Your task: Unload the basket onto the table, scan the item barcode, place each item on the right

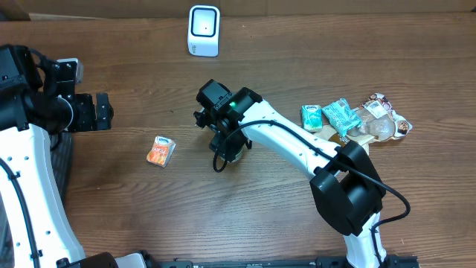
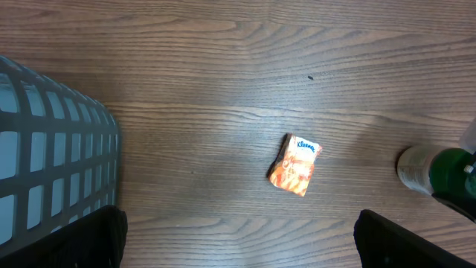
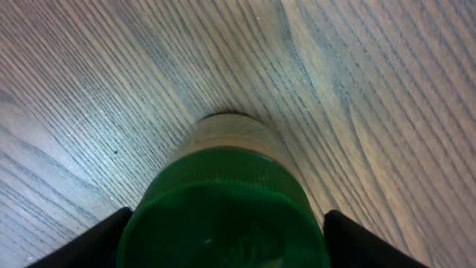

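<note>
A pale bottle with a green cap stands upright on the wooden table. In the right wrist view its cap fills the space between the jaws of my right gripper, and both fingers meet the cap's sides. From overhead, the right gripper covers the bottle almost entirely. The bottle also shows at the right edge of the left wrist view. The white scanner stands at the table's far edge. My left gripper hangs open at the left, its fingers wide apart over bare wood.
An orange Kleenex tissue pack lies left of the bottle. A pile of teal and clear packets sits at the right. A grey mesh basket is beside the left arm.
</note>
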`<control>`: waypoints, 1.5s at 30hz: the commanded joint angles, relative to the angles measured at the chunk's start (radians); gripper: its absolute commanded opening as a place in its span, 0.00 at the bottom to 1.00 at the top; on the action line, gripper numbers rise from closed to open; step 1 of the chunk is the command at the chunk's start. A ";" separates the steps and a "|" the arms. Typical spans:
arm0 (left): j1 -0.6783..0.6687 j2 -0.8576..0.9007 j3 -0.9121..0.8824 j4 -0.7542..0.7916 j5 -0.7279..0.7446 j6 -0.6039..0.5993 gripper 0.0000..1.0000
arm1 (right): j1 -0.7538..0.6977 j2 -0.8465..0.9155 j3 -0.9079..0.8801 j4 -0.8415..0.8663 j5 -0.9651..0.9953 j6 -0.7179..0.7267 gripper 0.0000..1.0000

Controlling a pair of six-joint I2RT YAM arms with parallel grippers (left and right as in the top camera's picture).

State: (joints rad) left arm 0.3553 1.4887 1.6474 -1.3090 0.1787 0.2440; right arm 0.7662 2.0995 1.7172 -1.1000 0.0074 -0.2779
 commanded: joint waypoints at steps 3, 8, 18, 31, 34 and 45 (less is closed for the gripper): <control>0.004 0.003 0.010 0.004 -0.005 0.026 1.00 | -0.004 -0.010 -0.001 0.007 0.006 0.021 0.58; 0.004 0.003 0.010 0.005 -0.005 0.026 1.00 | -0.004 -0.011 0.058 -0.029 -0.004 0.074 0.47; 0.004 0.003 0.010 0.004 -0.005 0.026 1.00 | -0.062 -0.038 0.319 -0.208 -0.275 0.118 0.36; 0.004 0.003 0.010 0.004 -0.005 0.025 0.99 | -0.465 -0.134 0.429 -0.277 -1.040 0.110 0.36; 0.004 0.003 0.010 0.005 -0.005 0.025 1.00 | -0.558 -0.134 0.429 -0.307 -1.125 0.042 0.35; 0.004 0.003 0.010 0.004 -0.005 0.026 1.00 | -0.645 -0.134 0.429 -0.275 -1.157 -0.018 0.33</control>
State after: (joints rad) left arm 0.3553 1.4887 1.6474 -1.3090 0.1787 0.2440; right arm 0.1032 2.0109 2.1098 -1.4052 -1.0851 -0.2703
